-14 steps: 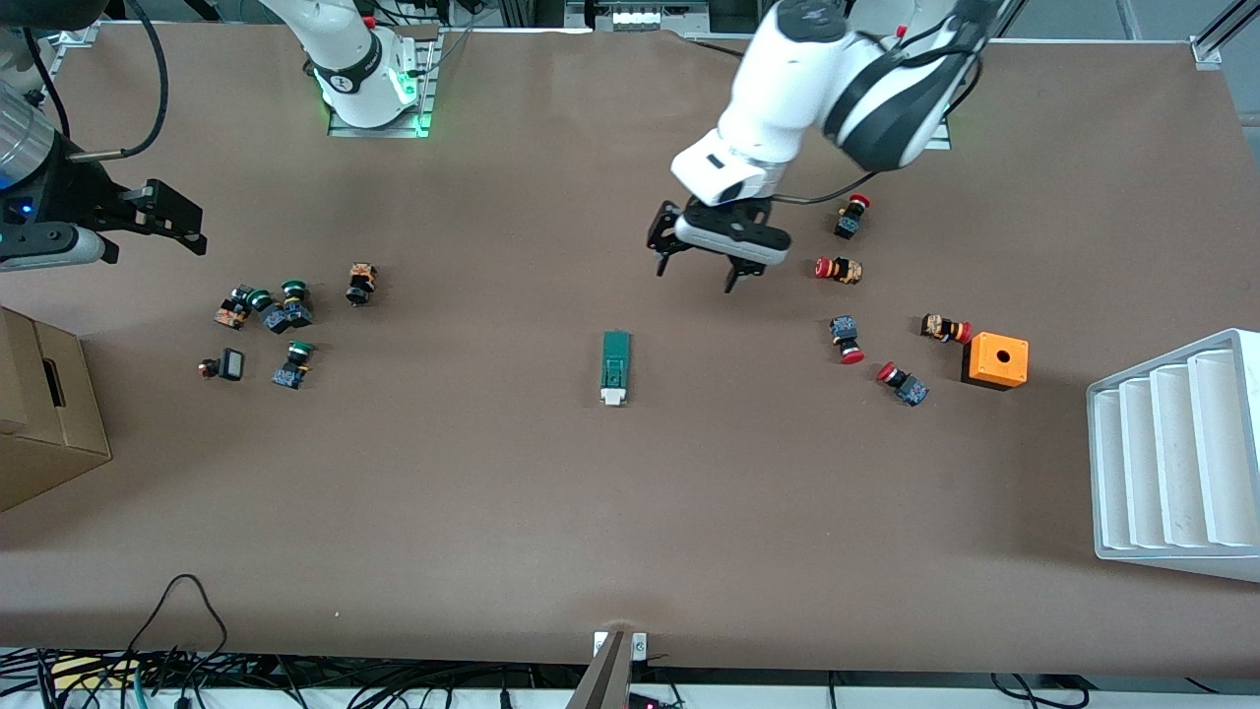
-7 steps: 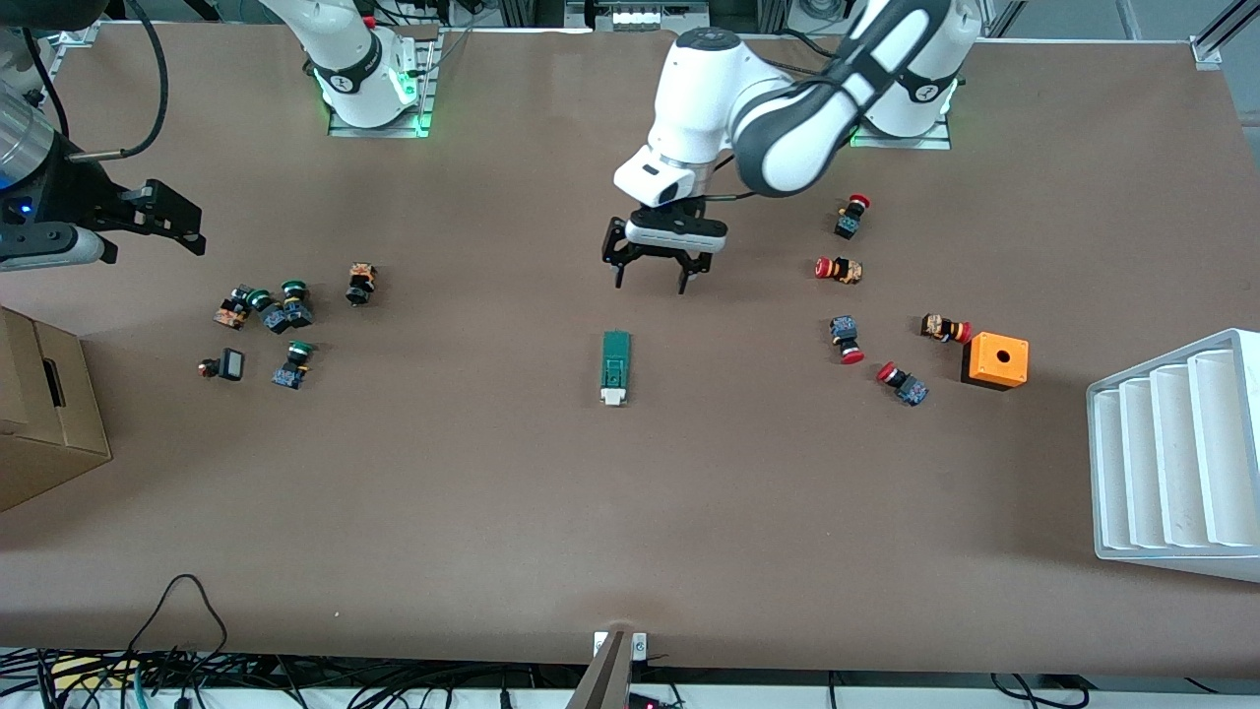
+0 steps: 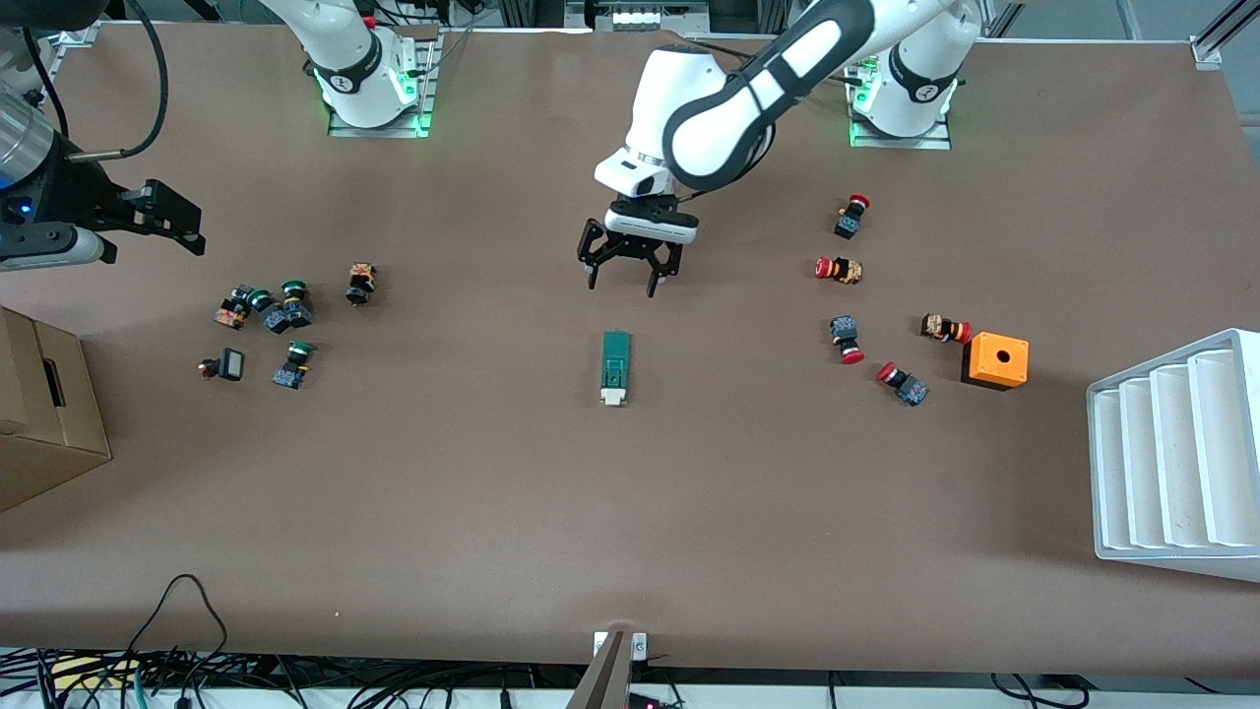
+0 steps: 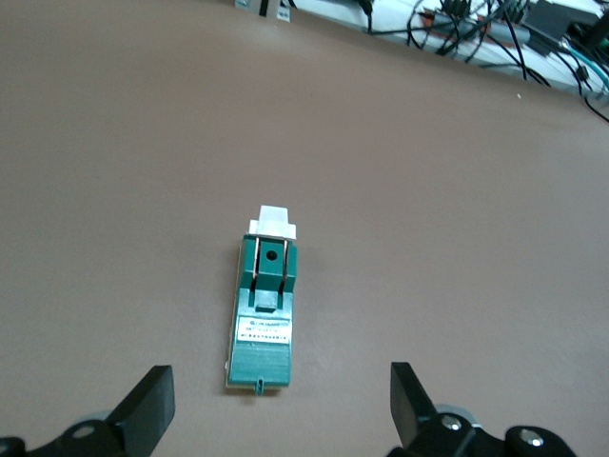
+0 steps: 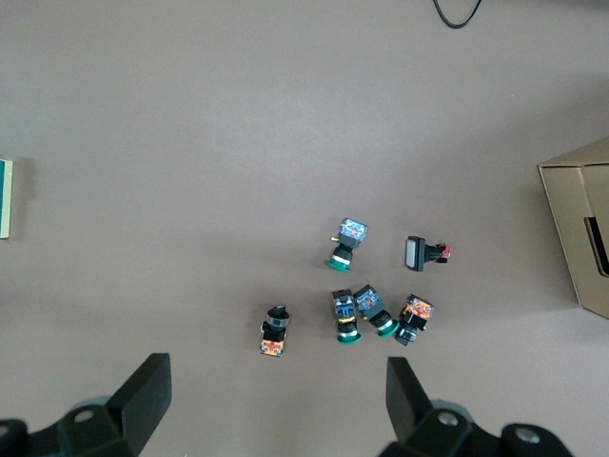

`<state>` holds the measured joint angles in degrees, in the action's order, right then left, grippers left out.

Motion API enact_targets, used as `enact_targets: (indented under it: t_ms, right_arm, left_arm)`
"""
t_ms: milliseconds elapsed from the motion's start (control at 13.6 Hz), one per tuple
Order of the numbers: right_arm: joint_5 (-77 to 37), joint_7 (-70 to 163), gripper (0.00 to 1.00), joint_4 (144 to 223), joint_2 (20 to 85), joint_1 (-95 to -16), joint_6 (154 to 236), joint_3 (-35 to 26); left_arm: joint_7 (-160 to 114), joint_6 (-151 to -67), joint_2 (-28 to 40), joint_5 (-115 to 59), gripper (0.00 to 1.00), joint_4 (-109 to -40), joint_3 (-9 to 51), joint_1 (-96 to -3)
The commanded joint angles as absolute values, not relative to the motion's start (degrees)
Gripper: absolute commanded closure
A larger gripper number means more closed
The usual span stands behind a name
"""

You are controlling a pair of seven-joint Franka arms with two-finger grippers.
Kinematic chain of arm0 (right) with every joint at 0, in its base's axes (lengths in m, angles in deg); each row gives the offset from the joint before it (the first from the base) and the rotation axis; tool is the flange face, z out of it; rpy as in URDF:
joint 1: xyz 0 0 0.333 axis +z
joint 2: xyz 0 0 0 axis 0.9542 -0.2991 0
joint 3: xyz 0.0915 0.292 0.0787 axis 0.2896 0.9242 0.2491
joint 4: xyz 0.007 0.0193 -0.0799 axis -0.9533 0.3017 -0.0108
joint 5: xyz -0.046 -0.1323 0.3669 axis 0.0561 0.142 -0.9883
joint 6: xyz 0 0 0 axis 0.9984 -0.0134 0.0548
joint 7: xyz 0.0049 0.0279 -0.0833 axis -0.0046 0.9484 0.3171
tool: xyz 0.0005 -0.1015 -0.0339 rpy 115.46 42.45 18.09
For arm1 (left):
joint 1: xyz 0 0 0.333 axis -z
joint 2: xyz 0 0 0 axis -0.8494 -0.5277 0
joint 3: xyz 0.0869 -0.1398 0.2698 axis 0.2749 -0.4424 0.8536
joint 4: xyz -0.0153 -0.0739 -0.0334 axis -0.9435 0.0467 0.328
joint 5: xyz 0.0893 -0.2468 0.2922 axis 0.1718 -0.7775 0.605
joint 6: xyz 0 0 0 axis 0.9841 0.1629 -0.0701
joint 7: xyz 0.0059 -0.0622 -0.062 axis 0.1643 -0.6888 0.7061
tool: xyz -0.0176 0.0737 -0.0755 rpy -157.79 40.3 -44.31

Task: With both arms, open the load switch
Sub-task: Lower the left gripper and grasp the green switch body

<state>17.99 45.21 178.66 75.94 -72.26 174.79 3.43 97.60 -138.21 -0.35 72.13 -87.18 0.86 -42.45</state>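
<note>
The load switch [image 3: 615, 367] lies flat mid-table, a narrow dark-green block whose white end points toward the front camera. My left gripper [image 3: 622, 283] hangs open over the table just off the switch's green end, touching nothing. In the left wrist view the load switch [image 4: 266, 305] lies lengthwise between the spread fingers of the left gripper [image 4: 278, 400], its green end closest to them. My right gripper [image 3: 200, 228] waits open at the right arm's end of the table. In its wrist view the right gripper [image 5: 276, 386] is open over push buttons, and only an edge of the load switch [image 5: 5, 198] shows.
Green-capped push buttons [image 3: 268, 313] cluster below the right gripper, beside a cardboard box [image 3: 44, 414]. Red-capped push buttons [image 3: 847, 340], an orange box with a hole [image 3: 996, 360] and a white ridged tray [image 3: 1171, 453] stand toward the left arm's end.
The left arm has swung its open gripper toward the right arm's end, bringing it in line with the switch's green end. The right arm and the switch have not moved.
</note>
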Motion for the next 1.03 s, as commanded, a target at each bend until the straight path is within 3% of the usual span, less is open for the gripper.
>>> enact_targets:
  t_ms: [0, 586, 953]
  right_arm:
    - [18.8, 45.6, 0.00, 177.0, 75.2, -72.1, 174.0, 3.4]
    - [18.8, 45.7, 0.00, 177.0, 75.2, -72.1, 173.8, 3.4]
    - [18.8, 45.7, 0.00, 177.0, 75.2, -72.1, 173.8, 3.4]
  left_arm:
    - [104.5, -132.8, -5.8, 79.1, 0.00, -82.9, 1.5, -39.2]
    - [117.1, -116.0, -16.8, 96.6, 0.00, -79.1, 2.4, -33.3]
    - [123.3, -108.7, -21.5, 102.3, 0.00, -76.3, 8.6, -25.8]
